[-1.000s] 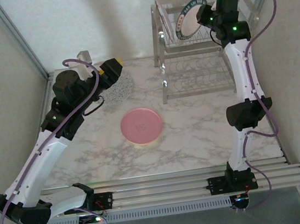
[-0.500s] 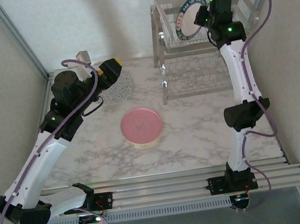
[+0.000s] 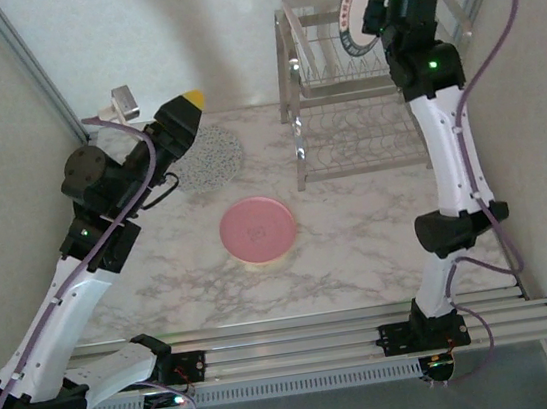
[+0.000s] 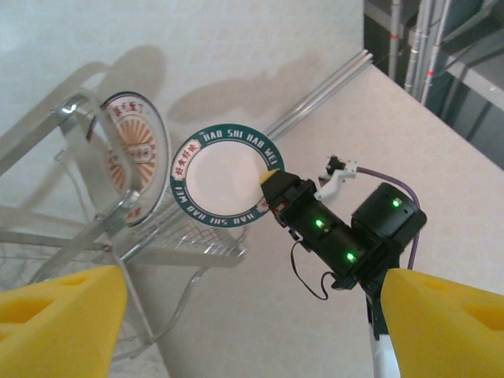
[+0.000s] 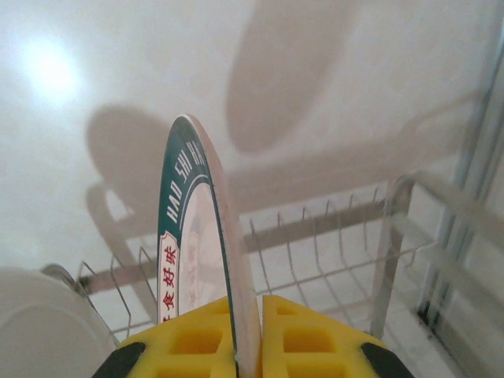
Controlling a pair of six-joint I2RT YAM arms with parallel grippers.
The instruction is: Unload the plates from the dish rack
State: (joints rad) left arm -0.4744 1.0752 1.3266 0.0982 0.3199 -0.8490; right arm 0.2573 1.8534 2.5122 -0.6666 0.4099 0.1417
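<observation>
My right gripper (image 3: pixel 376 11) is shut on the right-hand edge of a white plate with a dark teal rim (image 3: pixel 360 3). It holds the plate upright above the top basket of the chrome dish rack (image 3: pixel 341 105). The right wrist view shows that plate (image 5: pixel 197 228) edge-on, pinched between the yellow pads (image 5: pixel 311 335). A maroon-rimmed plate with an orange centre (image 4: pixel 130 150) still stands in the rack (image 4: pixel 118 244). A pink plate (image 3: pixel 257 229) and a grey-speckled plate (image 3: pixel 215 160) lie on the table. My left gripper (image 3: pixel 190 105) hangs open and empty over the speckled plate.
The rack stands at the back right, close to the back wall, with wire slots (image 5: pixel 331 236) under the lifted plate. A metal frame post (image 3: pixel 29 70) runs along the left wall. A rail (image 3: pixel 302 347) crosses the near edge of the marble table (image 3: pixel 358 234).
The right gripper has lifted the teal-rimmed plate up out of the rack's slots. The left arm has risen and drawn back to the left, its gripper now tilted up over the speckled plate.
</observation>
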